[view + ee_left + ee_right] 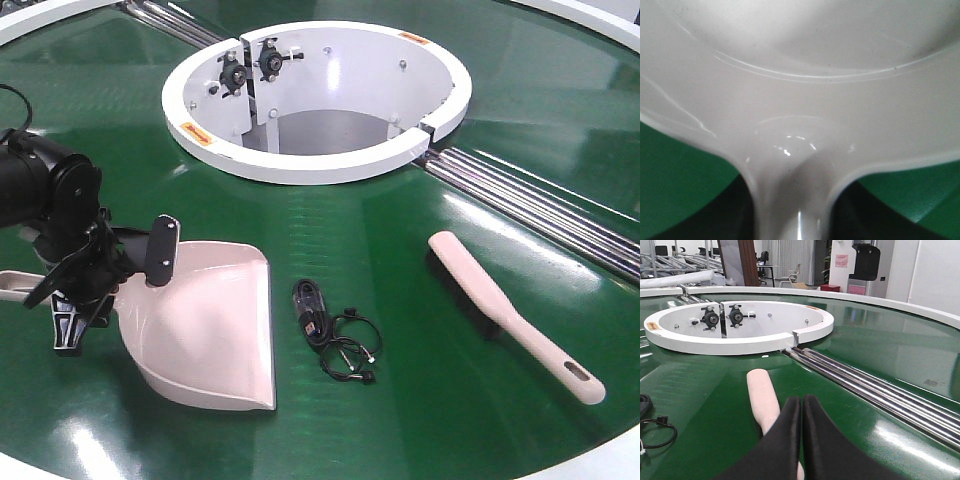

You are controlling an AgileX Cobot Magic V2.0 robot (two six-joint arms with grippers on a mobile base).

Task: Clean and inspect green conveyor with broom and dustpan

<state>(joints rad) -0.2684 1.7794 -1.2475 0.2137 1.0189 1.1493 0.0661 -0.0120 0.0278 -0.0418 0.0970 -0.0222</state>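
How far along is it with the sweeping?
Nothing looks swept yet. The left gripper is at the dustpan handle; the right gripper, shut, is held up short of the broom, not holding it. The black cables lie unswept on the green conveyor.

No wording can be read anywhere on the green conveyor (400, 300). Two small orange stickers (413, 39) sit on the top face of its white hub (330, 167) (one at the far right, one at the near left), their print too small to make out. A pink wall notice (841, 260) in the background of the right wrist view is equally illegible.
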